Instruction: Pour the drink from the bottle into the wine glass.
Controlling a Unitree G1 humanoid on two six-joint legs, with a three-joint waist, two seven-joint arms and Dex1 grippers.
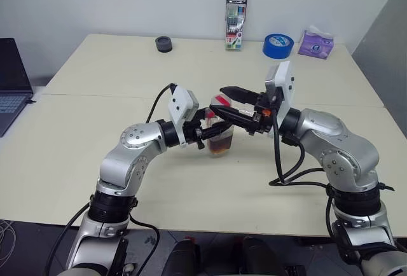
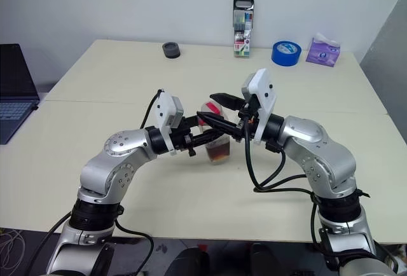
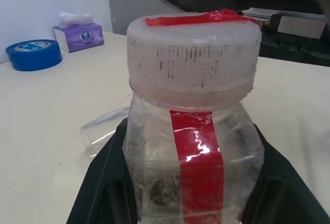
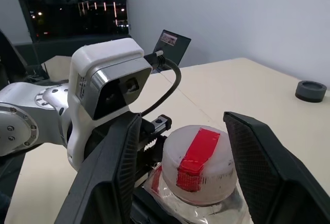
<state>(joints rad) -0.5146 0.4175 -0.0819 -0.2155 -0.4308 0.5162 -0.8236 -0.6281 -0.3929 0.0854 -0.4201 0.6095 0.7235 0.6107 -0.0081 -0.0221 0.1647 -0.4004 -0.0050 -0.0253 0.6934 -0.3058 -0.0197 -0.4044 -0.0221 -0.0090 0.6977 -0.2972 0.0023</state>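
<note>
Left gripper sits mid-bench, clamped tight on the bottle's body; in the left wrist view its black fingers press both sides of the squarish clear plastic. Bottle upright, held near centre of the bench, whether base touches the top or not can't tell. The drink, dark reddish-brown, fills the lower part of the bottle. Cap on, whitish ribbed w/ a red tape strip over the top, red strip also running down the bottle front.

Right gripper comes in from the robot's right, level w/ the cap, jaws parted abt halfway. In the right wrist view its two fingers stand either side of the cap w/ a gap on each side, not touching it.

A clear glass rim shows just behind the bottle in the left wrist view, lying on its side on the bench; prob the wine glass, too little in view to be sure.

Further back, near the far edge: small dark round object to the left, upright marker-pen case at centre, blue tape roll to its right, then purple tissue pack. Laptop off the bench's left end.
</note>
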